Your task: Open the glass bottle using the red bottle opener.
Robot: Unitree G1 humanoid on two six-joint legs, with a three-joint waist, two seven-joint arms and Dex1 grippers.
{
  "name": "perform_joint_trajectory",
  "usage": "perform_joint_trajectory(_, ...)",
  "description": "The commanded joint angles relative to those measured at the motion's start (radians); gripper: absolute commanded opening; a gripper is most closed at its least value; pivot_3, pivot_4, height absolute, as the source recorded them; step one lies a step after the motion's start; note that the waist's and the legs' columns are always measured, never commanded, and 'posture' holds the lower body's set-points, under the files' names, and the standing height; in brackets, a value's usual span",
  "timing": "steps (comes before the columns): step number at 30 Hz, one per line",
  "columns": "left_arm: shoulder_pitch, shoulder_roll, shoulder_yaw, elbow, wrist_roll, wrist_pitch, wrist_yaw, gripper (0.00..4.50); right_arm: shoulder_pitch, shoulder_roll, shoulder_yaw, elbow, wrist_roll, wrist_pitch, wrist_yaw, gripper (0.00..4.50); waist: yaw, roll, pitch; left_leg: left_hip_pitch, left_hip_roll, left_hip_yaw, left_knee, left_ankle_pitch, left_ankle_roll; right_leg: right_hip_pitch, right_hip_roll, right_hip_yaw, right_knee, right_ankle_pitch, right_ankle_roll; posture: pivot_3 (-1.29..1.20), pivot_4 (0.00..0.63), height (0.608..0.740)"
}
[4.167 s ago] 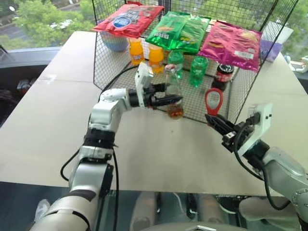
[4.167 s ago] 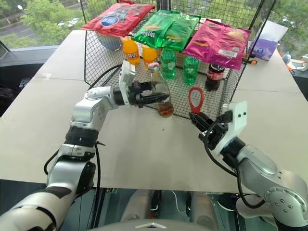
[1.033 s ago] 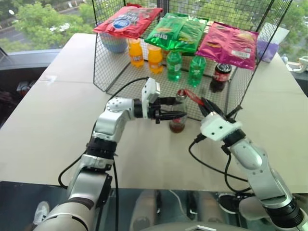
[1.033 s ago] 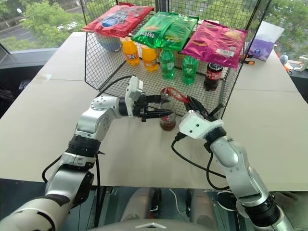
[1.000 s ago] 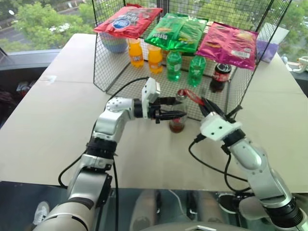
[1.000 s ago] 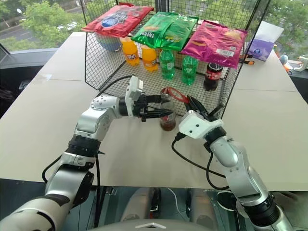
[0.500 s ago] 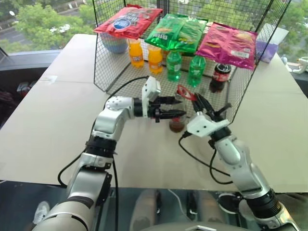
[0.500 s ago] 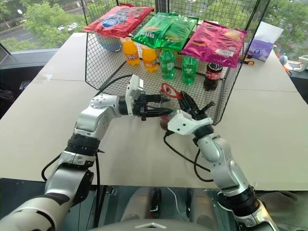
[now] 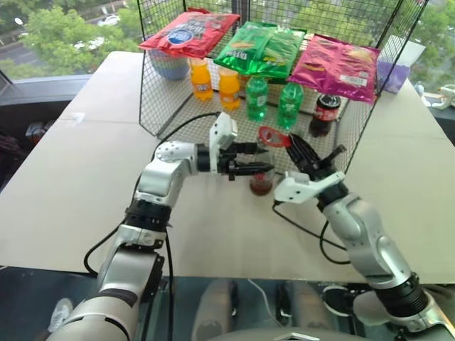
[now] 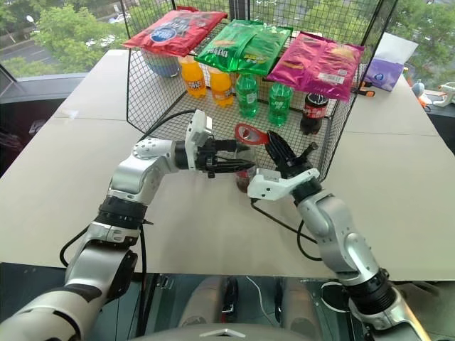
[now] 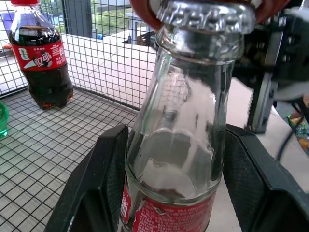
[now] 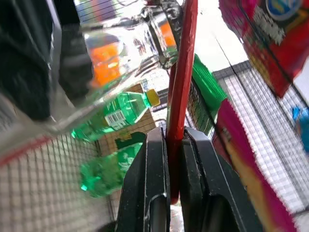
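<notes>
Stage of the task: the opener is seated at the cap, and the cap has not been lifted. The slim clear glass bottle [image 9: 261, 170], with a red label at mid-body and dark cola in its lower part, stands upright on the pale tabletop [image 9: 85, 177], just in front of the black wire-mesh rack [image 9: 167, 106]. The left gripper [image 9: 260, 168] reaches in level from the robot's left, and its two black fingers [image 11: 104, 179] clasp the bottle on either side at the shoulder, just above the label. The crimped metal cap [image 11: 205, 17] sits on the neck with its fluted edge intact, so the bottle is judged unopened. The right gripper [image 10: 273, 148] has its jaws pressed tight on the handle of the small flat red bottle opener [image 10: 251, 133], whose ring-shaped head lies at the cap; in the left wrist view a red rim shows behind and around the crown. Whether the lip of the opener has caught under the crimped edge cannot be told.

Orientation: the bottle's long axis is vertical, neck up. The opener's long axis runs nearly level, from the right gripper toward the robot's left, the ring end over the bottle mouth and the handle end between the fingers.

Remaining, as a judgement: lever the handle to pry the cap free while the left gripper steadies the glass
</notes>
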Motion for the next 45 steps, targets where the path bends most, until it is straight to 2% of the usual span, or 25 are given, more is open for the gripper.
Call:
perform_joint_trajectory(1, -0.032, -0.01, -0.003, -0.017, 0.001, -0.037, -0.008, 2.25, -0.007, -0.075, -0.002, 0.006, 0.0, -0.008, 0.164, 0.0, 0.001, 0.0, 0.0, 0.0, 0.0, 0.0, 0.0, 0.0, 0.0, 0.0, 0.0, 0.0, 0.0, 0.0, 0.0, 0.0, 0.15, 0.74)
perform_joint_trajectory(8, -0.022, -0.015, -0.012, -0.01, 0.012, -0.049, -0.018, 2.25, -0.107, -0.191, -0.057, -0.033, 0.062, -0.037, 0.326, 0.0, 0.005, 0.0, 0.0, -0.001, -0.001, -0.001, 0.001, 0.0, 0.0, 0.0, -0.002, -0.001, 0.0, 0.0, 0.0, 0.0, 0.15, 0.74)
perform_joint_trajectory(18, -0.022, -0.021, -0.012, 0.009, 0.018, -0.069, -0.032, 2.25, -0.201, -0.281, -0.106, -0.033, 0.133, -0.096, 0.437, 0.0, 0.002, 0.0, 0.0, -0.001, 0.0, -0.001, 0.0, 0.0, 0.0, 0.0, -0.001, -0.001, -0.001, 0.0, 0.0, 0.0, 0.15, 0.74)
perform_joint_trajectory(23, -0.019, -0.02, -0.008, 0.016, 0.014, -0.078, -0.035, 2.25, -0.292, -0.236, -0.104, -0.03, 0.159, -0.069, 0.466, 0.0, 0.001, 0.0, 0.0, -0.001, 0.0, -0.001, 0.0, 0.0, 0.0, 0.0, -0.001, -0.001, -0.001, 0.0, 0.0, 0.0, 0.15, 0.74)
perform_joint_trajectory(29, -0.005, -0.022, -0.003, 0.013, 0.012, -0.087, -0.036, 2.25, -0.307, -0.159, -0.138, -0.049, 0.154, 0.01, 0.452, 0.0, 0.002, 0.0, 0.001, -0.002, 0.0, 0.0, 0.0, 0.0, 0.0, -0.001, -0.001, -0.001, -0.001, 0.0, 0.0, 0.0, 0.15, 0.74)
perform_joint_trajectory(34, 0.002, -0.02, 0.005, -0.002, 0.003, -0.082, -0.032, 2.25, -0.258, -0.065, -0.236, -0.175, 0.223, 0.229, 0.496, 0.0, 0.003, 0.0, 0.001, -0.003, 0.0, -0.001, 0.0, 0.0, 0.0, -0.001, -0.001, -0.002, -0.001, 0.0, 0.0, 0.0, 0.15, 0.74)
perform_joint_trajectory(40, 0.009, -0.019, 0.019, -0.014, -0.008, -0.084, -0.021, 2.25, -0.076, 0.209, -0.328, -0.553, 0.45, 0.887, 0.653, 0.0, 0.002, 0.001, 0.001, -0.003, 0.0, -0.002, -0.001, 0.0, 0.0, -0.001, 0.0, -0.003, 0.0, 0.0, 0.0, 0.0, 0.15, 0.74)
perform_joint_trajectory(43, 0.014, -0.021, 0.023, -0.022, -0.012, -0.084, -0.015, 2.25, 0.044, 0.34, -0.354, -0.62, 0.5, 1.087, 0.635, 0.0, 0.003, 0.001, 0.001, -0.003, 0.0, -0.003, -0.001, 0.0, 0.0, -0.001, -0.001, -0.003, 0.0, 0.0, 0.0, 0.0, 0.15, 0.74)
perform_joint_trajectory(45, 0.017, -0.023, 0.023, -0.028, -0.016, -0.084, -0.011, 2.25, 0.123, 0.391, -0.366, -0.62, 0.525, 1.13, 0.588, 0.0, 0.001, 0.002, 0.001, -0.003, 0.0, -0.003, -0.001, 0.0, 0.0, -0.001, -0.001, -0.003, 0.0, 0.0, 0.0, 0.0, 0.15, 0.74)
